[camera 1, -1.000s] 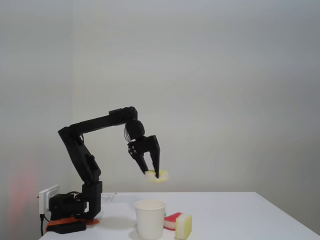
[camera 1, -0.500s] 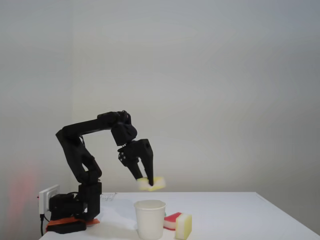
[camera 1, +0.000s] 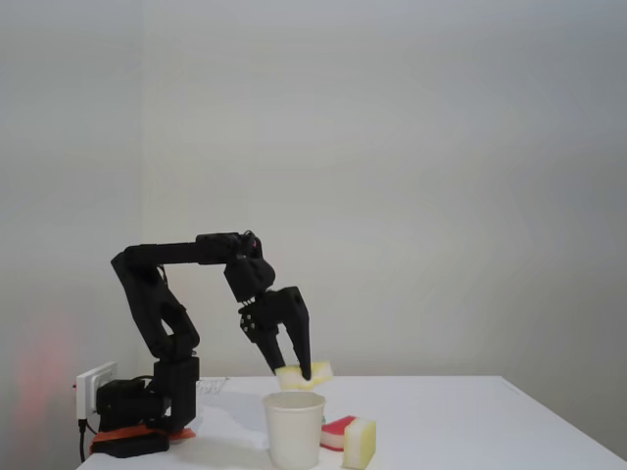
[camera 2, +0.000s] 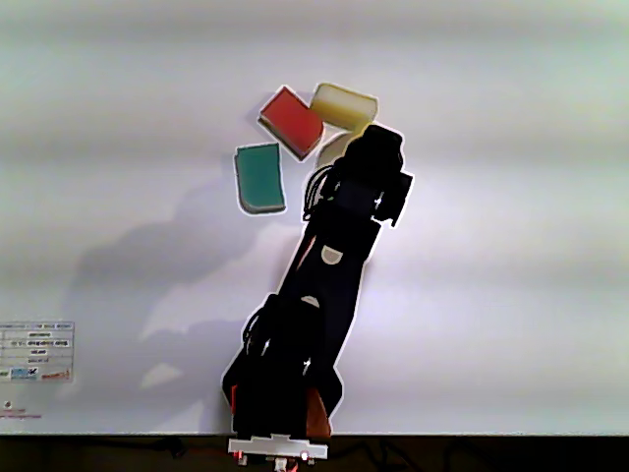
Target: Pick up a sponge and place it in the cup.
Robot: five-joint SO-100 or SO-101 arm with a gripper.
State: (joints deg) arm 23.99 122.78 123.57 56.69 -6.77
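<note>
Pale yellow foam sponge (camera 1: 305,374), small, rectangular, pincer-held (camera 1: 294,373)

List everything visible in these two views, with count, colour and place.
sponge: 1, pale yellow, held above the cup in the fixed view
cup: 1, white, front of the table
red-topped sponge: 1, red top, beside the cup
cream-yellow block: 1, right of the red-topped sponge from above
green sponge: 1, left of the arm from above
table: 1, white
label sheet: 1, table's left edge from above
tool: 1, black, shut on the sponge
</note>
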